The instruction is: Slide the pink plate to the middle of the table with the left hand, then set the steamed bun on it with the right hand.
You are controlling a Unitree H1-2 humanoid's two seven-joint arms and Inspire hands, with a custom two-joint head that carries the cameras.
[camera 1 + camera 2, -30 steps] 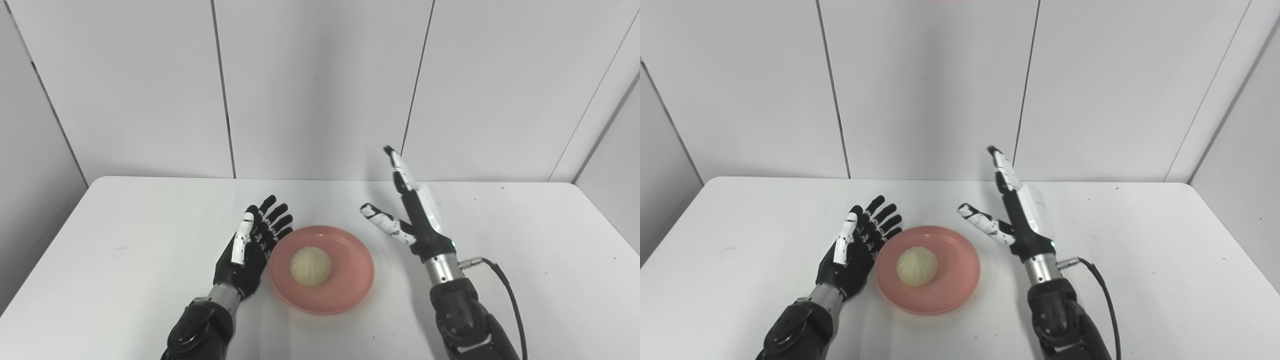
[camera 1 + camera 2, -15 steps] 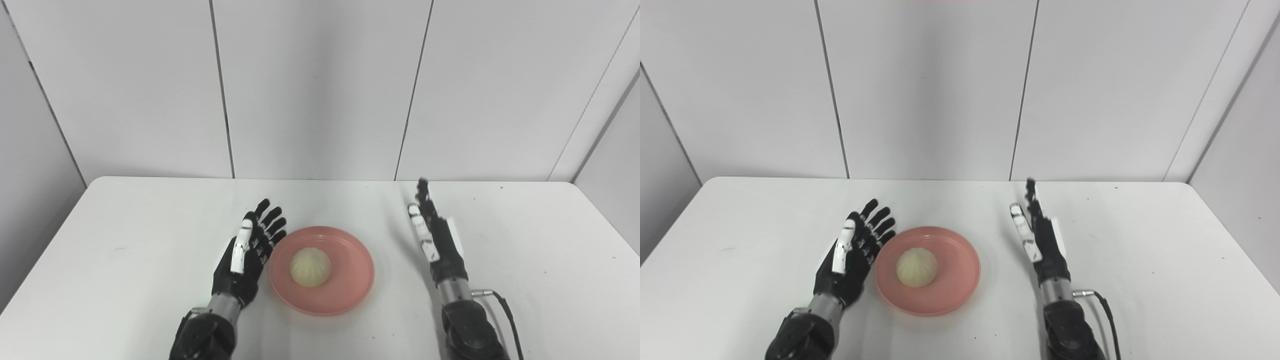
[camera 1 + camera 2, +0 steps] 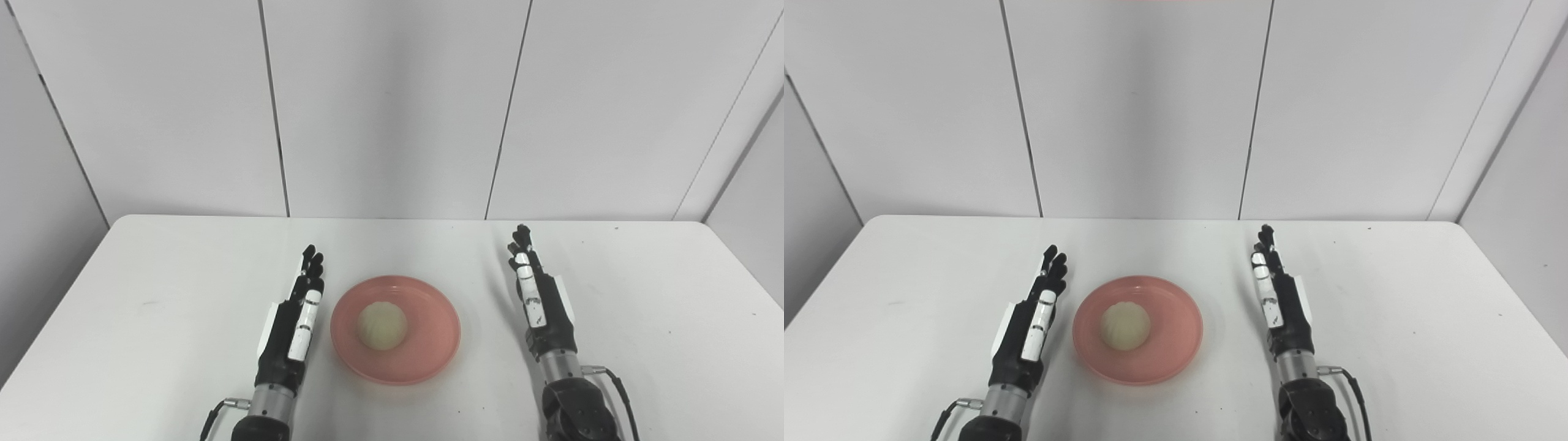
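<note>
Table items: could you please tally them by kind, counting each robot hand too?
Pink plate: 1
Steamed bun, on the plate: 1
Robot hand, left and right, both open and empty, either side of the plate: 2
Total: 4

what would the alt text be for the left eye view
A steamed bun sits in the middle of a pink plate on a white table. The robot's left hand and right hand rest open and edge-on either side of the plate, holding nothing.
</note>
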